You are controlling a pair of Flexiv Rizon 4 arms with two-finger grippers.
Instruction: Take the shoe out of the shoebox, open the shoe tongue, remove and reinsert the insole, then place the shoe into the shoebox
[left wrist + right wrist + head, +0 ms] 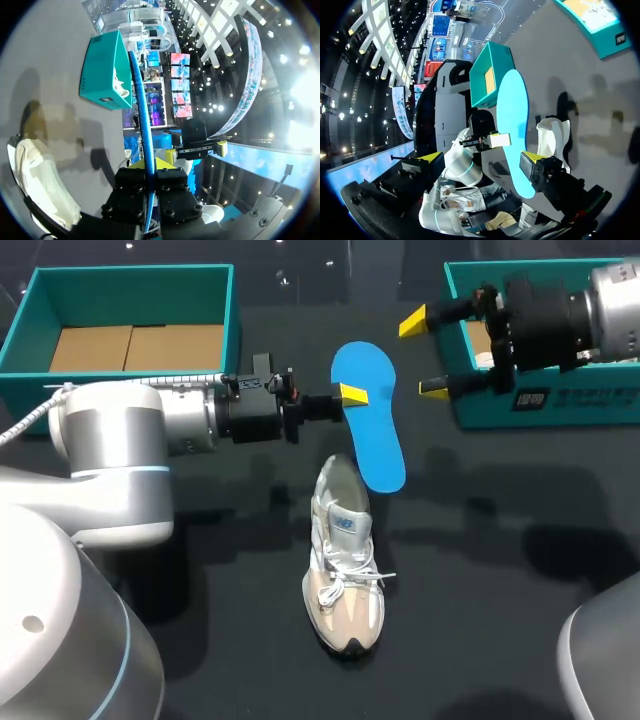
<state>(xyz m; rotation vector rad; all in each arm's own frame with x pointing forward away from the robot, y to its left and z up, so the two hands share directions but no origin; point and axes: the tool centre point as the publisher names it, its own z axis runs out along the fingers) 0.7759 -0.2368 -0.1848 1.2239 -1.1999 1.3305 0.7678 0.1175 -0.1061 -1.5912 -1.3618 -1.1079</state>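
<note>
A dark table (500,640) fills the frame. At lower centre a white and beige shoe (345,570) stands on its sole, toe toward the bottom edge. An open teal shoebox (130,272) with a brown cardboard floor sits at upper left. A second teal box (560,405) sits at upper right, well apart from it.

Bright blue insole (368,430), white-and-beige shoe (345,570), teal shoebox (130,278)

A plain matte black table (470,640) spreads flat from the near edge to the far side, its dark top carrying soft, blurred shadows, the heaviest patches lying right of the middle and a fainter one left of the middle, nearer the far side.
</note>
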